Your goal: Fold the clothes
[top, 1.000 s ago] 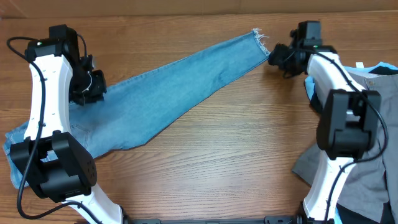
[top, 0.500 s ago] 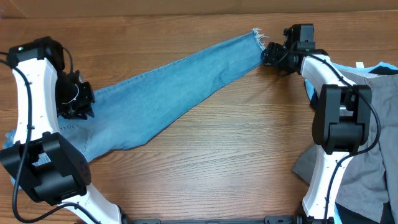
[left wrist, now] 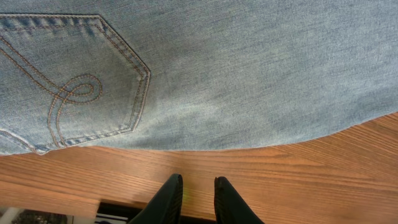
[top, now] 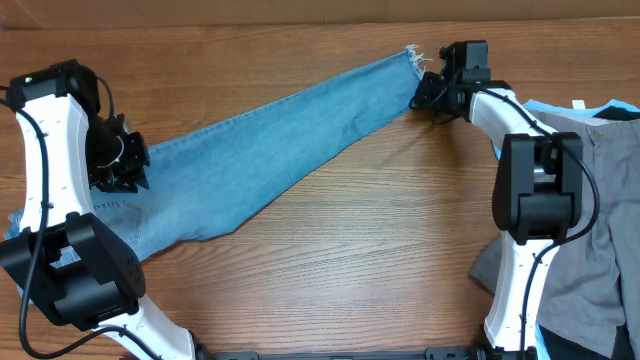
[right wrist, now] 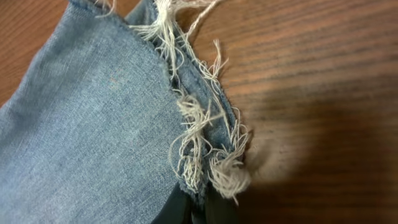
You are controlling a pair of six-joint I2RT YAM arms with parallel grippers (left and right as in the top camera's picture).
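Note:
Long light-blue denim jeans lie stretched diagonally across the wooden table, the waist at the left and a frayed hem at the top right. My right gripper is shut on that hem; in the right wrist view the white fraying bunches right above the closed fingertips. My left gripper hovers above the jeans' waist end. Its fingers stand slightly apart high over the denim with nothing between them, near a stitched back pocket.
A pile of other clothes lies at the right edge: grey trousers with a pale-blue piece at the top. The table's near edge runs well behind the left fingers.
My right gripper slid left onto the frayed hem and closed on it. My left arm shifted left along the jeans' waist end, then held still.

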